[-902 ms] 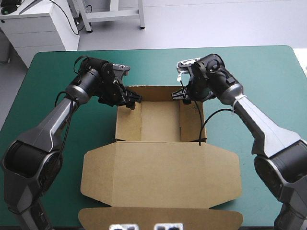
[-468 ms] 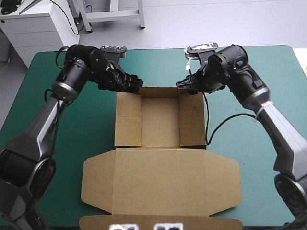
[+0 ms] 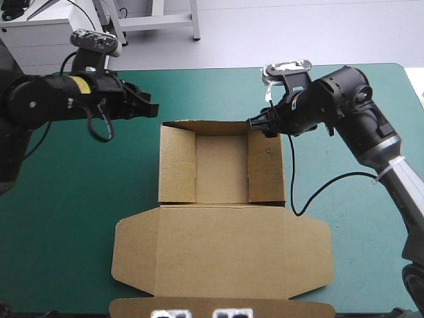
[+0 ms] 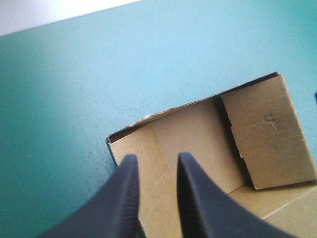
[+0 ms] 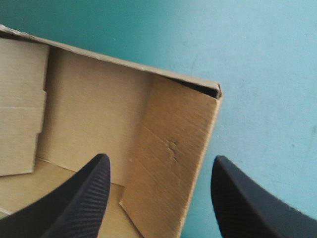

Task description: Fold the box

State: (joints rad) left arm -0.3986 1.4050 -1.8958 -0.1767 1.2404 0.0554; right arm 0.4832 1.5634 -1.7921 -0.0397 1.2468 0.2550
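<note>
The brown box (image 3: 222,169) stands as an open tray at mid-table, walls raised, its lid (image 3: 222,245) flat toward the near edge. My left gripper (image 3: 154,108) hovers left of the tray's far left corner, clear of the board. In the left wrist view its gripper (image 4: 157,157) shows only a narrow gap, nothing in it, with the box (image 4: 257,134) ahead. My right gripper (image 3: 255,124) hangs at the far right corner. In the right wrist view its gripper (image 5: 161,158) stands partly open over the right wall of the box (image 5: 94,109).
Teal-green cover (image 3: 73,185) shows on both sides of the tray and beyond its far wall. The lid's front flap (image 3: 222,308) reaches the table's near edge.
My left gripper has drawn back leftward from the tray's far left corner and its fingers have come closer together. The right gripper shifted slightly right along the far wall. The box kept its shape.
</note>
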